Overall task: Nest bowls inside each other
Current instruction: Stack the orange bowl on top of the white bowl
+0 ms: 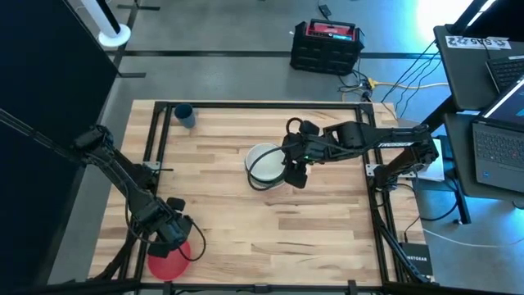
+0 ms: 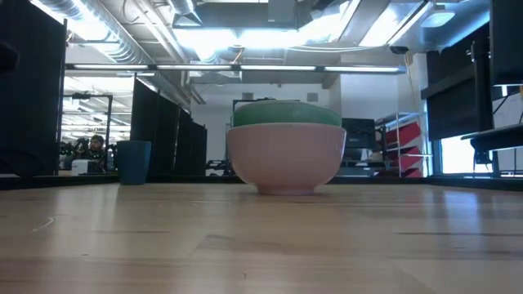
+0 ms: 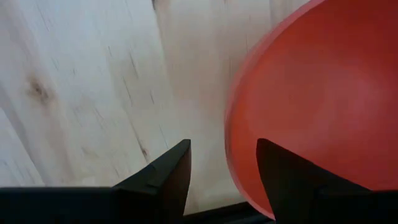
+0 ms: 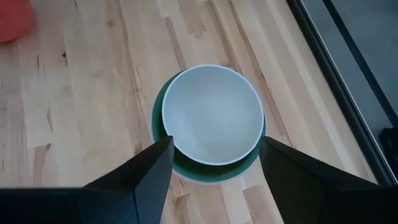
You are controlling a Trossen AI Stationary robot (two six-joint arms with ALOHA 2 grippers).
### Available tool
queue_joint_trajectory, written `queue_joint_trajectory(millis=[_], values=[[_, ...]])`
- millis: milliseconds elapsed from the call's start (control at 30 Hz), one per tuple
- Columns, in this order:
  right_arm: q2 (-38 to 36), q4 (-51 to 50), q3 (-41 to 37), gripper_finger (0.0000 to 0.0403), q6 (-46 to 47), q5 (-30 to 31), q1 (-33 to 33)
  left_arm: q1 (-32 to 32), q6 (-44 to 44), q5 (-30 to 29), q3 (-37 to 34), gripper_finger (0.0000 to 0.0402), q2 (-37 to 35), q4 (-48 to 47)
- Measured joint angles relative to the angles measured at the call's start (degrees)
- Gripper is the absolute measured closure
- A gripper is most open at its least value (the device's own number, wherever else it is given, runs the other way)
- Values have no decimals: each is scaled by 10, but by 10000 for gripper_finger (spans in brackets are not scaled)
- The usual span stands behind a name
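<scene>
A red bowl (image 1: pixel 166 262) (image 3: pixel 323 93) rests upright on its base at the table's near left corner. My left gripper (image 1: pixel 176 232) (image 3: pixel 221 146) points down over the bowl's far rim, open; one finger stands over the bowl's hollow, the other outside it, and no touch shows. Mid-table stands a stack (image 1: pixel 264 164): a white bowl (image 4: pixel 211 112) sits inside a green bowl (image 4: pixel 163 134) (image 2: pixel 286 113), which sits in a pink bowl (image 2: pixel 286 155). My right gripper (image 1: pixel 291 168) (image 4: pixel 214 143) hangs open above the stack's right side.
A blue cup (image 1: pixel 185 115) (image 2: pixel 133 162) stands at the far left corner. Black frame rails (image 1: pixel 155 139) run along the table's left and right edges. Bare wood (image 1: pixel 311 238) lies between the stack and the near edge.
</scene>
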Motion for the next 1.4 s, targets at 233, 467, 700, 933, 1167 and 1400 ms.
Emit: queue_joint_trajectory(millis=[233,467,700,933,1167,1400], values=[[0,0,0,180,0,3,0,0,14,0,-3,297,1,28],[0,-3,0,180,0,4,0,0,43,14,-3,394,31,54],[0,-21,0,180,0,7,0,12,48,23,14,397,47,49],[0,-35,0,180,0,9,0,33,47,41,45,400,50,32],[0,-102,0,180,24,23,1,103,88,48,115,401,51,-31],[-56,-103,-65,180,113,76,71,277,207,47,188,401,51,-103]])
